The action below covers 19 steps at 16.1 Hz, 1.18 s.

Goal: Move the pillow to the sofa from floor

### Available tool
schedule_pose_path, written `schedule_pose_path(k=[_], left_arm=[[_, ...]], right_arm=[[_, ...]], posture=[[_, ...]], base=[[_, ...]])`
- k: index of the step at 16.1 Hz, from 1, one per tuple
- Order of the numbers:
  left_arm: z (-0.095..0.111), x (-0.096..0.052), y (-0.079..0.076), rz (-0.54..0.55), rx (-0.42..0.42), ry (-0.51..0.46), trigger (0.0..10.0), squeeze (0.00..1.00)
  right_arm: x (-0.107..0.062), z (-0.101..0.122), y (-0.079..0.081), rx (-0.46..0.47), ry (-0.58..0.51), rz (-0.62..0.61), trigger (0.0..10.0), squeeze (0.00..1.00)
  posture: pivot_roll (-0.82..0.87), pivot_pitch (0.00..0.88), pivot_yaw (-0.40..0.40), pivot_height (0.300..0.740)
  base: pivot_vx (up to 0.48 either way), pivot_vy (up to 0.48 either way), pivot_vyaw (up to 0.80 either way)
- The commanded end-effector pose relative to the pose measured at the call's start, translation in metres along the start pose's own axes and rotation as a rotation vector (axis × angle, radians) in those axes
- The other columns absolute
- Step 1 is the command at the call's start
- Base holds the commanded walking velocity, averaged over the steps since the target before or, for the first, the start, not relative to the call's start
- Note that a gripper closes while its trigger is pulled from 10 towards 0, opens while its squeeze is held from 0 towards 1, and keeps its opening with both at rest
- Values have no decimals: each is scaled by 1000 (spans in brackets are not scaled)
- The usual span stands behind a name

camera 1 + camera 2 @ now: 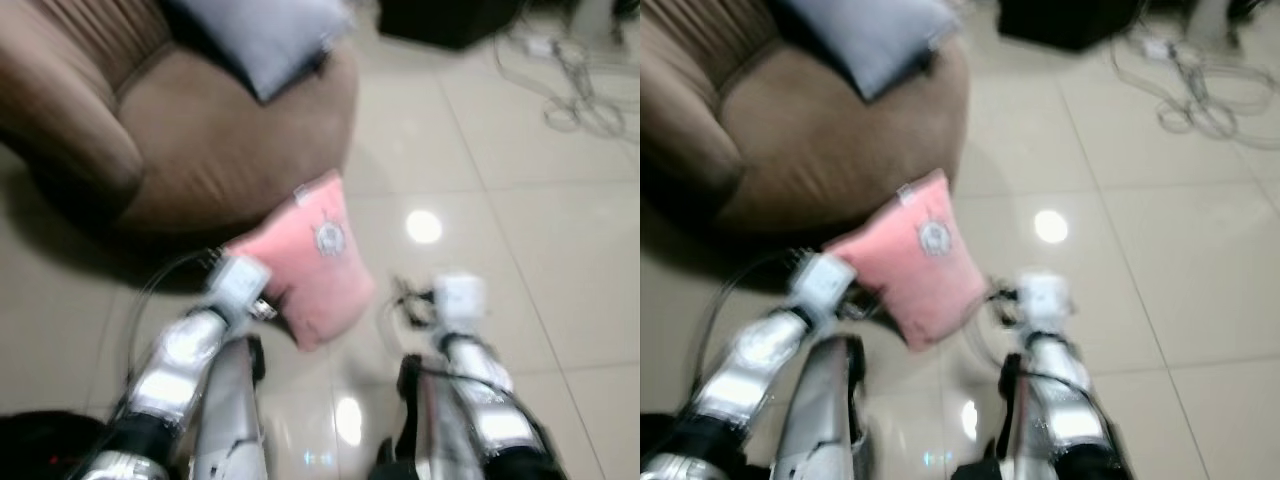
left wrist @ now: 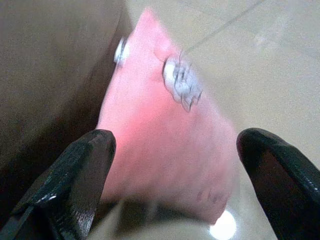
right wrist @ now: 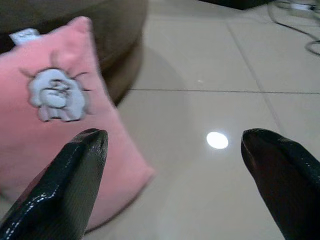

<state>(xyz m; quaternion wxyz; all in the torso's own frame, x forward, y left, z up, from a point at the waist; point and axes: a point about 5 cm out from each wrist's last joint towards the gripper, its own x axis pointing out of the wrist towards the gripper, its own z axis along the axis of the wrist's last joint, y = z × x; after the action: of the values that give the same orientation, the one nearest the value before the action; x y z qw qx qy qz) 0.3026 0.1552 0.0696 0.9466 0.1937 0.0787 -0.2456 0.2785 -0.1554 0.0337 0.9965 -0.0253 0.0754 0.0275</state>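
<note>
A pink pillow (image 1: pixel 315 265) with a small white animal patch rests on the tiled floor, tilted against the base of the brown sofa (image 1: pixel 200 150). My left gripper (image 2: pixel 176 137) is open, its fingers spread to either side of the pillow's (image 2: pixel 165 145) near end, and I cannot tell whether they touch it. My right gripper (image 3: pixel 172 135) is also open, low over the floor just to the right of the pillow (image 3: pixel 55 130), with bare tile between its fingers. The head views are blurred.
A grey cushion (image 1: pixel 265 35) lies on the sofa seat. Loose white cables (image 1: pixel 570 90) trail over the floor at the far right, beside a dark object (image 1: pixel 450 20). Glossy beige tiles (image 1: pixel 520 250) stretch to the right.
</note>
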Motion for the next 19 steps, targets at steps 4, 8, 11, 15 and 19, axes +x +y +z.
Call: schedule_pose_path(k=[4, 8, 11, 15, 19], left_arm=[[-13, -10, 10, 45, -26, 35, 10000, 1000], [-14, -8, 9, 57, -31, 48, 10000, 1000], [-17, -9, 7, 62, -30, 64, 10000, 1000], [-19, -10, 7, 64, -27, 72, 10000, 1000], [-17, -10, 9, 78, -16, 56, 10000, 1000]], right_arm=[[1, 3, 7, -7, -14, 17, 10000, 0], [4, 5, 8, -12, -15, 35, 10000, 0], [4, 5, 9, -16, -15, 46, 10000, 0], [4, 5, 10, -17, -11, 52, 10000, 0], [4, 3, 11, -17, -5, 57, 10000, 0]], posture=[[110, 187, -6, 415], [116, 190, -22, 415], [119, 193, -27, 415], [120, 196, -25, 415], [120, 188, -22, 415]], base=[[198, 0, 0], [91, 0, 0], [475, 0, 0], [480, 0, 0], [120, 0, 0]])
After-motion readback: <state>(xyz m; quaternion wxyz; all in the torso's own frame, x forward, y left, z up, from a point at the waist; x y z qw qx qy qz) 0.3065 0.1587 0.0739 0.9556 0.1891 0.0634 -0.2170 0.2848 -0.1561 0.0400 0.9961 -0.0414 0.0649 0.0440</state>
